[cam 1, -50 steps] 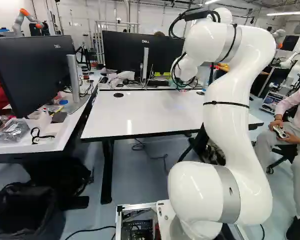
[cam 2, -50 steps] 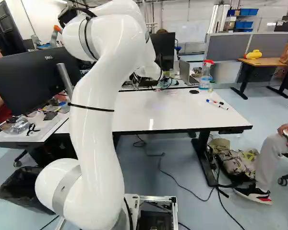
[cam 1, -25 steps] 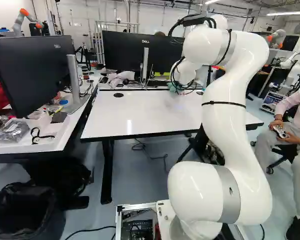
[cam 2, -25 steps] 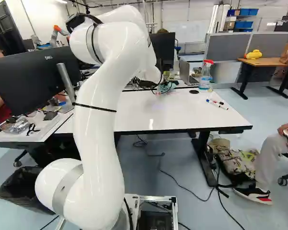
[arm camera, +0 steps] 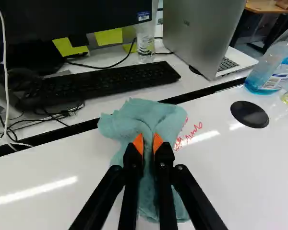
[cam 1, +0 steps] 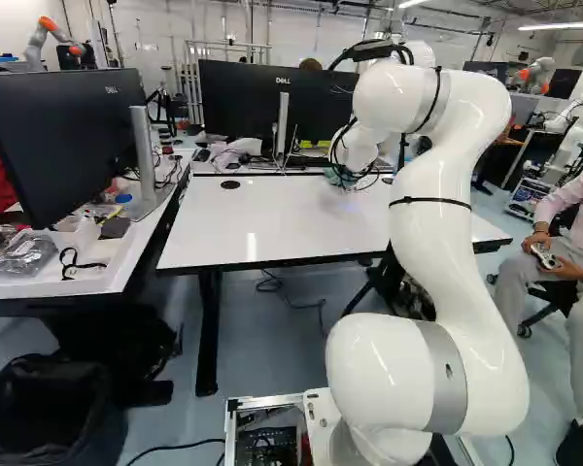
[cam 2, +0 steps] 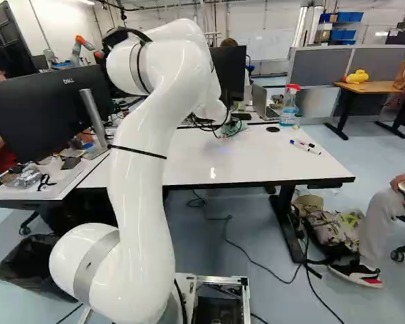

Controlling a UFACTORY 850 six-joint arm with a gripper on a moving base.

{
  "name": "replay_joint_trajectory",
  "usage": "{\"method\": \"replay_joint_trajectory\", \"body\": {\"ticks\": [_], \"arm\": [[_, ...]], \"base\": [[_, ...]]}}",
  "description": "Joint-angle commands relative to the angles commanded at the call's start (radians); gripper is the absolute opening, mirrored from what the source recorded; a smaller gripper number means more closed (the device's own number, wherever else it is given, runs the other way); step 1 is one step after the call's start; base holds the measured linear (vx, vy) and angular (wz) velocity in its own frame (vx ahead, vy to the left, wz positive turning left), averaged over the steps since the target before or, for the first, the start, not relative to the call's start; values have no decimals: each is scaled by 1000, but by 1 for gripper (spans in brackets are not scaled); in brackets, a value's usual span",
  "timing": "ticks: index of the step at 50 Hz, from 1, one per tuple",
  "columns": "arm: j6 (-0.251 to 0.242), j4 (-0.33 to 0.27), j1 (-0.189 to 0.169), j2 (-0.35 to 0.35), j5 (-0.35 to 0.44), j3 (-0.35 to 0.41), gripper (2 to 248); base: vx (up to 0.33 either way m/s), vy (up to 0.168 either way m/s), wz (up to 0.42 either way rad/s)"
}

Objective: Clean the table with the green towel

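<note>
So I'm running this one remotely, and I'd call it partway at best. The gripper is clamped on the green towel, cloth bunched between the orange pads, and the towel lies on the white table near its far edge, just above the middle of the right base view. So the grabbing and getting-there part is done. What's left, imo, is the actual scrubbing: there's red handwriting right beside the towel, on the side toward the black cable grommet, and it's readable as marks, so not wiped off. Can't tell if more of it hides under the cloth, or how much is already gone. Next I'd sweep sideways over it, keeping light pressure. The spray bottle, upper right of the right base view, stands well apart from the towel.
</note>
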Motion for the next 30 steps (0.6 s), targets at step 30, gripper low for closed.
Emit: {"method": "replay_joint_trajectory", "body": {"ticks": [30], "arm": [[0, 0, 0, -25, -5, -7, 42]], "base": [[0, 0, 0]]}}
